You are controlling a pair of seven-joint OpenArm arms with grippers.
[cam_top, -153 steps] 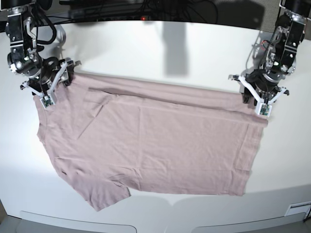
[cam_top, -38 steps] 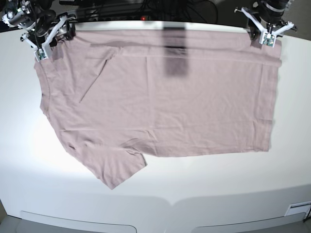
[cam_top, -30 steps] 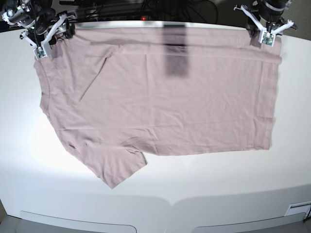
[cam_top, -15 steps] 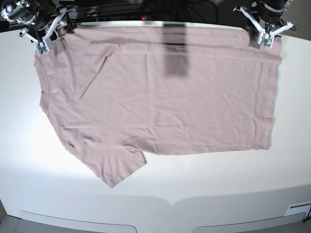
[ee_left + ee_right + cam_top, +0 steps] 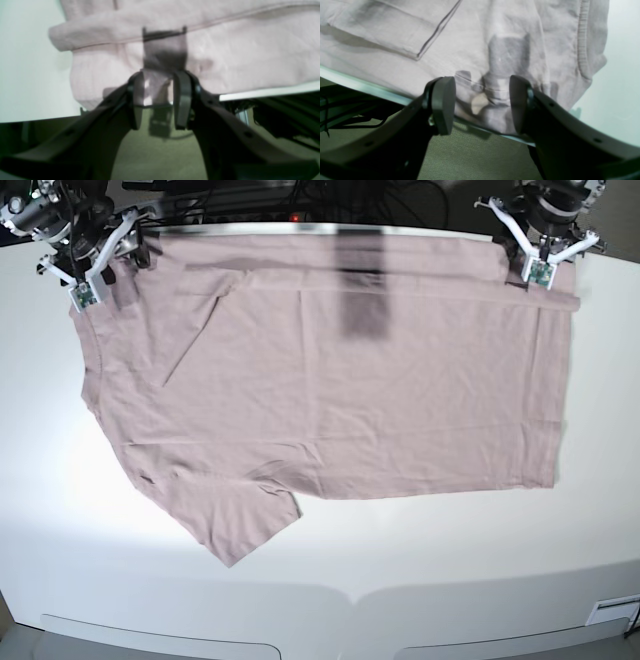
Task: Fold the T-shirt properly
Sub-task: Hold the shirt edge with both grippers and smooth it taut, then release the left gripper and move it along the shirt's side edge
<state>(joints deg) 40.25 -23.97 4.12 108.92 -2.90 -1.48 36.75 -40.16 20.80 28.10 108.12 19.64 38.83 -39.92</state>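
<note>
The pink-mauve T-shirt (image 5: 330,380) lies spread flat on the white table (image 5: 450,570), its upper edge along the table's far edge and one sleeve (image 5: 240,525) pointing toward the near side. My left gripper (image 5: 540,265) stands over the shirt's far right corner. In the left wrist view this left gripper (image 5: 160,75) has its jaws narrowly apart over the rolled hem (image 5: 125,35). My right gripper (image 5: 92,278) hovers at the far left corner by the collar. The right wrist view shows it (image 5: 481,82) wide open above the cloth (image 5: 495,30).
Dark cables and equipment (image 5: 300,195) run behind the table's far edge. A small white label (image 5: 610,612) sits at the near right corner. Bare white tabletop surrounds the shirt on the left, right and near sides.
Five seconds ago the shirt lay nearer the middle; it now lies drawn back to the far edge. Over the last second the shirt stays put and both grippers shift only slightly.
</note>
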